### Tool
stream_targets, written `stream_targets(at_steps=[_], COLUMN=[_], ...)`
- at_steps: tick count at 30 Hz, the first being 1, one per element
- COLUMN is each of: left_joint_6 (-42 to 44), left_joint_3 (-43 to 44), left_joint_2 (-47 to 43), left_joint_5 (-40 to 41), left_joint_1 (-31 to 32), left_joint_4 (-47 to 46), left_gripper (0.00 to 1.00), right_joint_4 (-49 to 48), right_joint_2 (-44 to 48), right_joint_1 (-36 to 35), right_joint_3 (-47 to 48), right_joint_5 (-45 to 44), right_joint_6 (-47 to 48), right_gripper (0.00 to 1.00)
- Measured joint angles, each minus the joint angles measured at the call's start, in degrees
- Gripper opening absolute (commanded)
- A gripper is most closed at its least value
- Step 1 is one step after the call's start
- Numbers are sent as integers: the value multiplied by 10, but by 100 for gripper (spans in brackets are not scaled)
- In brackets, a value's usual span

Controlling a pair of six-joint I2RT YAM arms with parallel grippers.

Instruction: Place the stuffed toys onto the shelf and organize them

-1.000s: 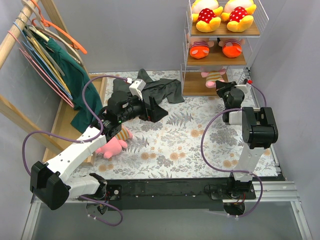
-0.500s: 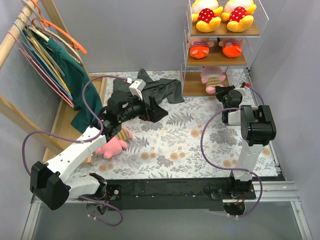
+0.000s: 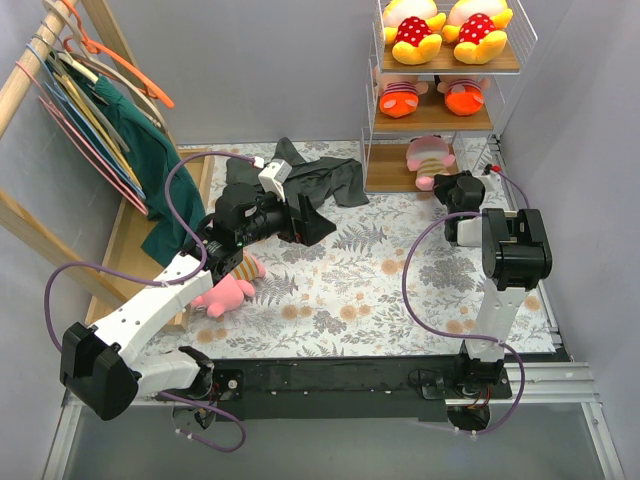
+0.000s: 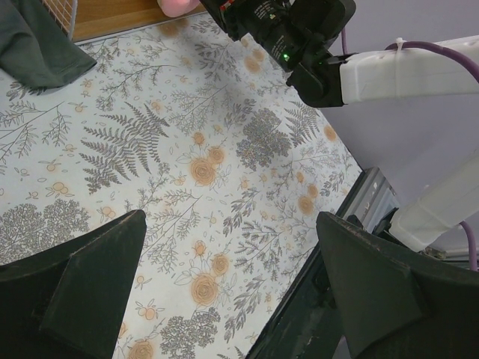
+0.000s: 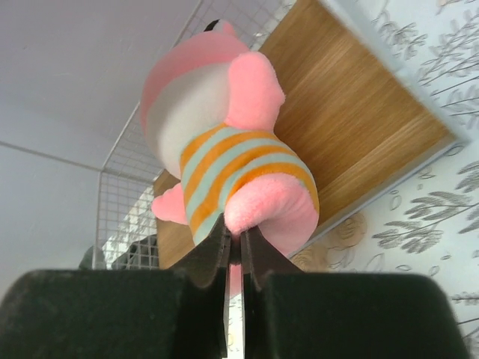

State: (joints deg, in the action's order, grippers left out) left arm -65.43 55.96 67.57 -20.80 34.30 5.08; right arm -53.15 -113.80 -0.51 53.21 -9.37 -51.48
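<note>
Wooden slanted clothes rail with hangers (image 3: pixel 60 110) is lining the left edge. Beside it, a pink plush doll in a striped shirt (image 3: pixel 225 293) is lying on the floral tablecloth (image 3: pixel 350 290), partly under the left arm. The left gripper (image 4: pixel 230 221) is hovering over the cloth's open middle, fingers spread wide and holding nothing. A dark grey cloth garment (image 3: pixel 325 180) is sprawling at the far edge. Rightward, the right gripper (image 5: pixel 234 238) is pinching a leg of a second pink striped doll (image 5: pixel 224 172). That doll is resting at the front edge of the lowest wooden board (image 5: pixel 359 127) of the white wire three-tier shelf (image 3: pixel 485 120). Yellow polka-dot dolls (image 3: pixel 445 30) are filling its top board.
</note>
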Motion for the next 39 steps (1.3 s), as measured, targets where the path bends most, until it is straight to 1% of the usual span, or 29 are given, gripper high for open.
stream_targets(at_steps=[3,5,6,7,9,11,13,14,18,22,24,26,29,33,36,37,39], left_joint_6=[0,0,0,0,0,0,0,0,0,0,0,-1,-12,-33,-56,-61,-73], left_joint_3=[0,0,0,0,0,0,0,0,0,0,0,3,26,61,70,70,70], left_joint_2=[0,0,0,0,0,0,0,0,0,0,0,0,7,16,23,27,46], left_joint_5=[0,0,0,0,0,0,0,0,0,11,30,59,117,213,290,311,353], left_joint_1=[0,0,0,0,0,0,0,0,0,0,0,1,3,4,4,3,3], left_joint_4=[0,0,0,0,0,0,0,0,0,1,10,28,84,172,238,256,292], left_gripper=[98,98,98,98,98,98,98,98,98,98,98,98,98,98,98,97,91], right_joint_4=[10,22,25,28,33,36,36,36,38,49,63,73,89,118,143,147,160], right_joint_2=[-6,-9,-9,-9,-9,-9,-9,-8,13,95,136,170,210,247,283,296,324], right_joint_1=[9,13,15,17,18,18,19,20,28,35,35,35,35,26,4,-4,-21], right_joint_3=[9,15,15,15,15,18,20,20,14,-38,-62,-94,-142,-200,-235,-242,-252], right_joint_5=[-4,-10,-13,-15,-17,-16,-14,-11,8,22,30,45,81,128,154,161,183], right_joint_6=[0,0,0,0,2,8,14,18,23,18,12,1,-10,-11,-3,1,10], right_gripper=[14,17,25,27,40,46,56,57,59,59,59,58,58,58,58,57,57])
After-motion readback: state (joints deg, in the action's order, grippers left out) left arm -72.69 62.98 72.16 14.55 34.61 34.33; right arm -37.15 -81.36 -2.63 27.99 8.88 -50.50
